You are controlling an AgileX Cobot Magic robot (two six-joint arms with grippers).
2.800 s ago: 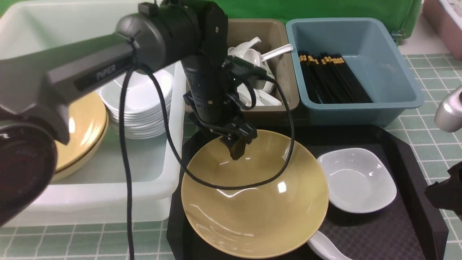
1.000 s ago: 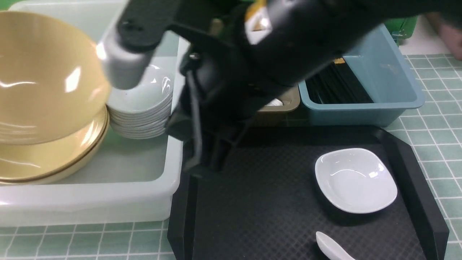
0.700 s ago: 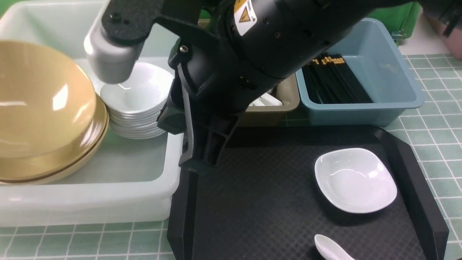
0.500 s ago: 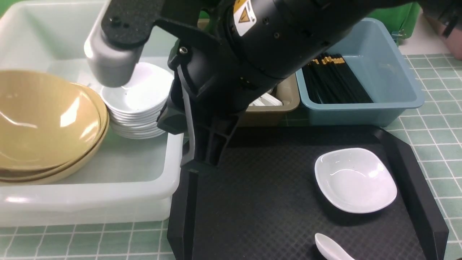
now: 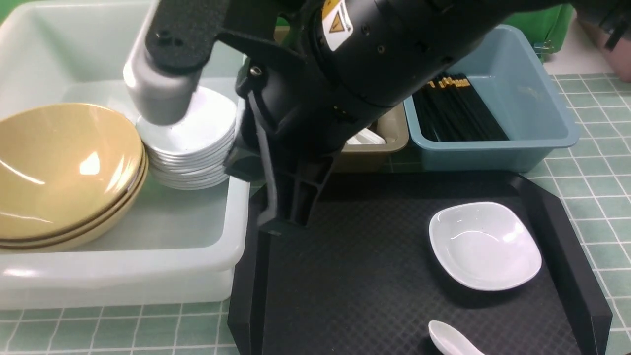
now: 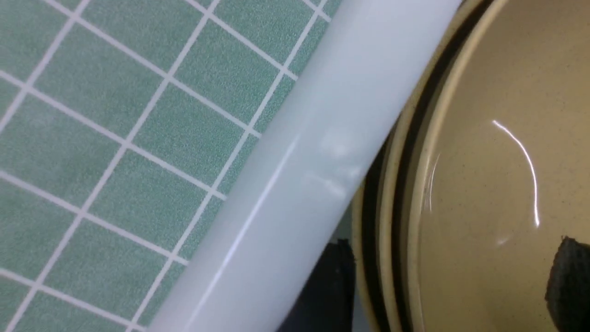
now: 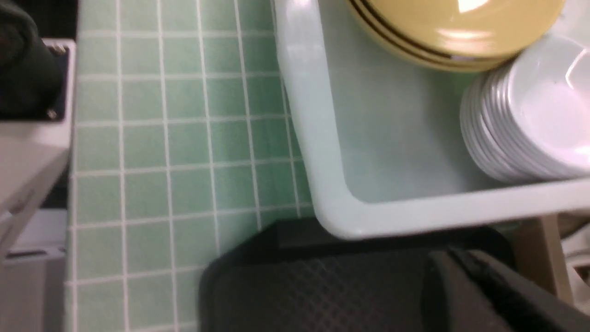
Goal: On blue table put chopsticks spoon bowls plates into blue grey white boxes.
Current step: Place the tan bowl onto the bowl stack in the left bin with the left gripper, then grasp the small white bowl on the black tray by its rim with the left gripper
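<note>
Left end effector: fingers spread wide either side of top bowl rim, gripping nothing. Top bowl was tilted in the air a second ago, now nested on bowl stack inside white box, toward table left side, beside plate stack. Right end effector pressed together, empty, over black tray far-left corner, higher than earlier. Single plate and spoon on tray as before.

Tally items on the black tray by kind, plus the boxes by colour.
White plate: 1
White spoon: 1
White box: 1
Grey box: 1
Blue box: 1
Total: 5
</note>
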